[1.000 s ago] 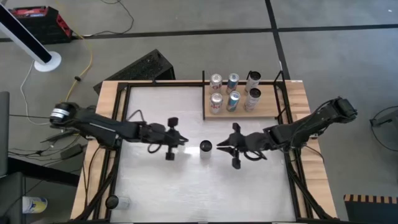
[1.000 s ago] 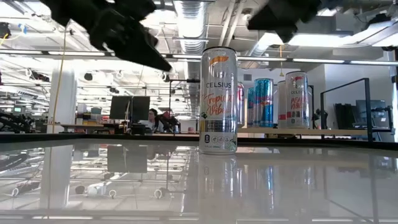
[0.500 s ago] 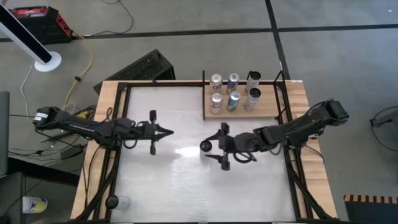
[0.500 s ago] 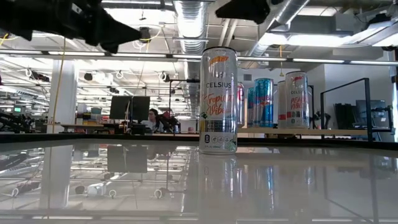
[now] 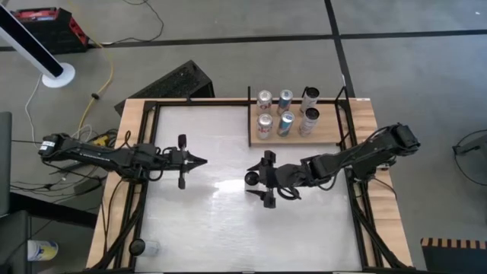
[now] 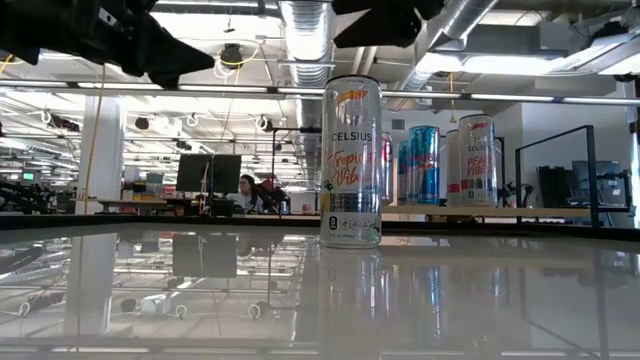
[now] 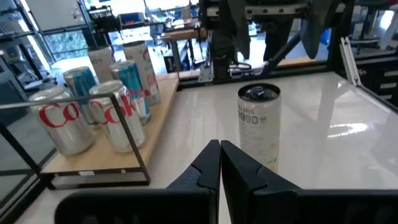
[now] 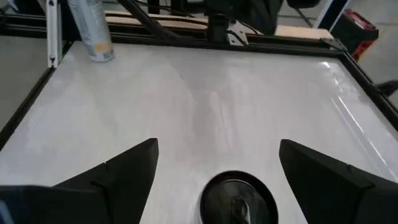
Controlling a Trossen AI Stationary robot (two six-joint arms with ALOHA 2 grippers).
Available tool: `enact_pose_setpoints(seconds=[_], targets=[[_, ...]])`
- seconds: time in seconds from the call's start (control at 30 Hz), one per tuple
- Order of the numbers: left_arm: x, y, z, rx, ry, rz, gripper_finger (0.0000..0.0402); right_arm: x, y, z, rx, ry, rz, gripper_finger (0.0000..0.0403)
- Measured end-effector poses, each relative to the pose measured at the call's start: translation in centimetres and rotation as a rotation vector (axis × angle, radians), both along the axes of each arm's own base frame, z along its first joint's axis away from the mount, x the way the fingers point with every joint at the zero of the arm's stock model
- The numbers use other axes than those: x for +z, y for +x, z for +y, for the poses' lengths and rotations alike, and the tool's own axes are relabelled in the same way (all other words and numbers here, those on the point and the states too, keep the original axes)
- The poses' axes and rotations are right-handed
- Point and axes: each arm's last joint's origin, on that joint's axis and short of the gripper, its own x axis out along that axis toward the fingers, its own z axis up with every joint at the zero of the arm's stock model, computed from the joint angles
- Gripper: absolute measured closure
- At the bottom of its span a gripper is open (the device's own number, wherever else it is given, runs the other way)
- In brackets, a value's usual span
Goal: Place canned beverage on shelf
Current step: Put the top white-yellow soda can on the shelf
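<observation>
Holding six cans, the shelf (image 5: 332,131) stands upright.

A grey tiled floor (image 5: 228,53) surrounds the table, with a red-and-black box (image 5: 52,25) and a white round-based stand (image 5: 55,74) on it, while exposed ceiling ducts (image 6: 305,35) hang above distant office desks (image 6: 150,205).

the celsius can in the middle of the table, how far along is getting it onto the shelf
Done: six cans already stand on the shelf. In hand: the right gripper is open, its fingers still above the Celsius can, which stands upright on the table, not yet gripped. The left gripper waits shut, well clear. Left: grip, lift, place.
</observation>
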Motion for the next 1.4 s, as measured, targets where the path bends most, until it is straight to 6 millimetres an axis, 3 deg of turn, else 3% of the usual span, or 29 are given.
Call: enact_pose_setpoints(seconds=[0.4,0.63,1.03,1.4], targets=[[-0.6,0.3,0.0,-0.007,-0.002,0.051,0.0401,-0.8,-0.1,-1.8,-0.095,0.05,0.091,0.0044],[-0.6,0.3,0.0,-0.008,-0.002,0.054,0.0401,-1.0,-0.2,-1.7,-0.097,0.055,0.108,0.0044],[-0.9,0.2,0.0,-0.008,0.0,0.08,0.0401,-5.1,1.6,-1.4,-0.11,0.036,0.197,0.0044],[-0.8,0.2,0.0,-0.008,0.009,0.076,0.0401,-4.0,1.5,-1.4,-0.115,0.053,0.15,0.0045]])
